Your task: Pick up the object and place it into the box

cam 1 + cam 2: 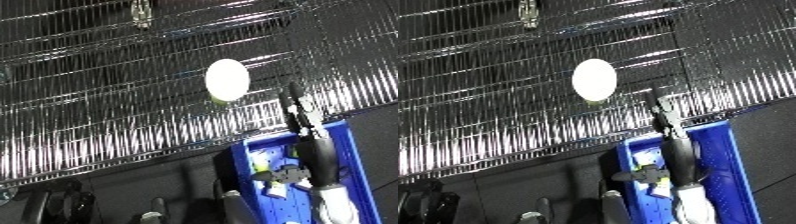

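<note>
A white round object (226, 79) with a yellowish lower edge lies on the wire shelf (107, 100). My right hand (299, 112) reaches up from the lower right, its fingers straight, just right of the object and a little below it, not touching. Nothing is in this hand. Its forearm (333, 200) passes over the blue bin (351, 150) at the lower right. Dark shapes at the bottom left look like my left hand (67, 202), dim against the dark floor.
Inside the bin lie a few small pale and yellowish items (264, 162). A small metal clip (140, 12) hangs at the top of the wire shelf. The shelf's front edge runs diagonally just above the bin.
</note>
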